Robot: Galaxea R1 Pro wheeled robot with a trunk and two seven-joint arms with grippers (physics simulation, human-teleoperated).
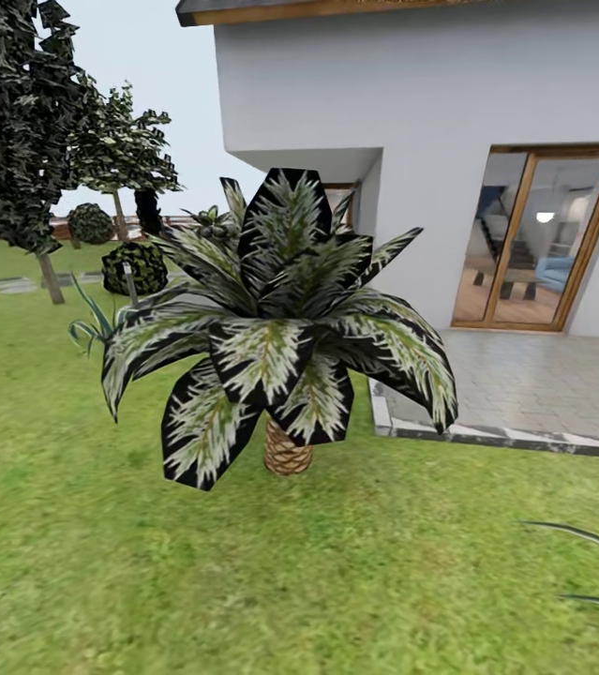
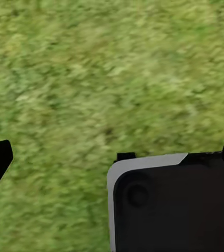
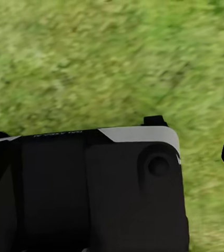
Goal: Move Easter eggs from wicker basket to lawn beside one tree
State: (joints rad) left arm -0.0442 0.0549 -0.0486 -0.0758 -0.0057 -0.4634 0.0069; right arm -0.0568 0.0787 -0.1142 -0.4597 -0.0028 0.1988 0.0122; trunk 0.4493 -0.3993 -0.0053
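Green lawn (image 1: 74, 525) lies under both end effectors, whose openings I cannot tell; a short palm (image 1: 285, 347) stands ahead.

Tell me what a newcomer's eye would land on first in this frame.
A short palm with dark, white-streaked fronds and a scaly trunk stands mid-lawn, dominating the head view. Behind it to the right is the white house with a wood-framed glass door above grey paving. Both wrist views look down on grass.

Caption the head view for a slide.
Short palm on the lawn before a white house with paved patio.
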